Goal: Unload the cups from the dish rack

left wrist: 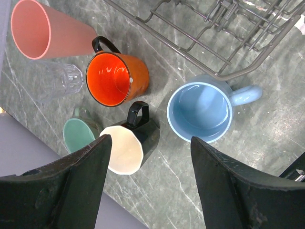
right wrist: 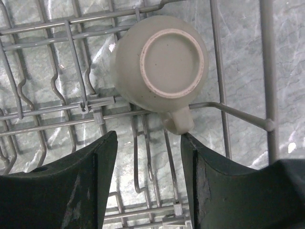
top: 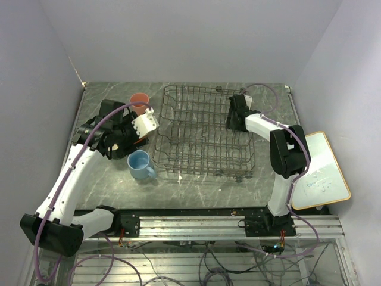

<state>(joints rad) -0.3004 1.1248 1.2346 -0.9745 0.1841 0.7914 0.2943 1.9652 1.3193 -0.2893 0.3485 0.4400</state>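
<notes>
Jaws parted on the left gripper (left wrist: 150, 139) and on the right gripper (right wrist: 148, 136), nothing clasped in either.

From the top external view: left arm reaching over the grey marbled table (top: 196, 192), left of the dish rack (top: 202, 134), between a pink tumbler (top: 139, 100) on the far side and a light-blue mug (top: 140, 164) on the near side. Right arm bent over the rack's far right corner. White board with an orange rim (top: 321, 170) off to the right.

From the left wrist: fingers (left wrist: 71, 186) wide apart above cups standing mouth-up on the table. Tumbler farthest out, then a clear glass (left wrist: 57, 83), an orange mug (left wrist: 116, 78) with a black handle, a mint-green cup (left wrist: 78, 133) and a black mug (left wrist: 131, 143) with a cream inside. Light-blue mug just beside the rack's edge.

From the right wrist: small beige cup (right wrist: 162, 59) upside down on the rack wires, just beyond the spread fingertips. Handle turned toward the gap, close to one tip; touching or not, cannot tell.
</notes>
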